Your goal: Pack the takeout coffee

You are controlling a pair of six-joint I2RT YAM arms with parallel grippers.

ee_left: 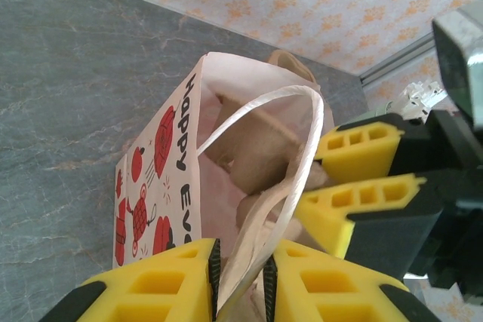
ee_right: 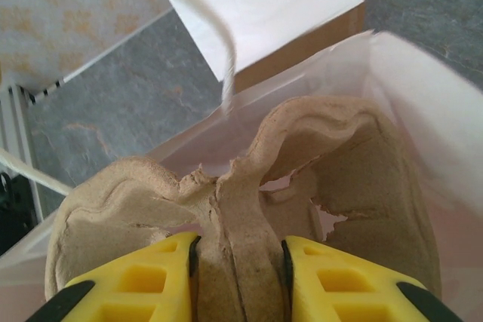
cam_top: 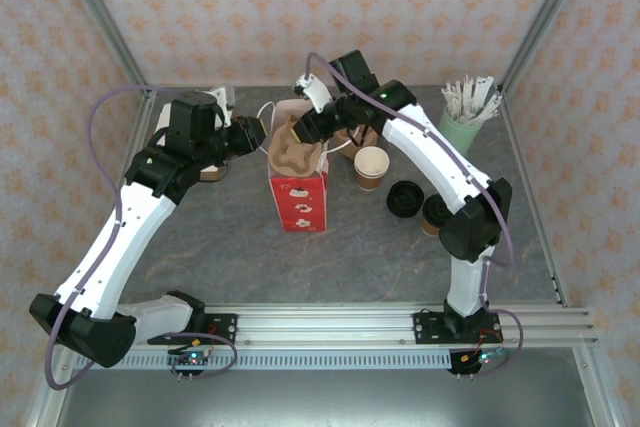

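From above, we see the coffee cup [cam_top: 371,168] standing on the table [cam_top: 200,247], just right of the red-and-white bag [cam_top: 298,197]. At the left wrist, the left gripper [ee_left: 240,284] straddles the bag's near edge. At the right wrist, the right gripper [ee_right: 238,277] is clamped on the pulp tray [ee_right: 355,179] inside the bag.

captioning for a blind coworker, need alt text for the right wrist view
The yellow right tool pinches the centre ridge of a brown pulp cup tray sitting in the open mouth of a white-lined paper bag. A white cord handle and grey table lie beyond.
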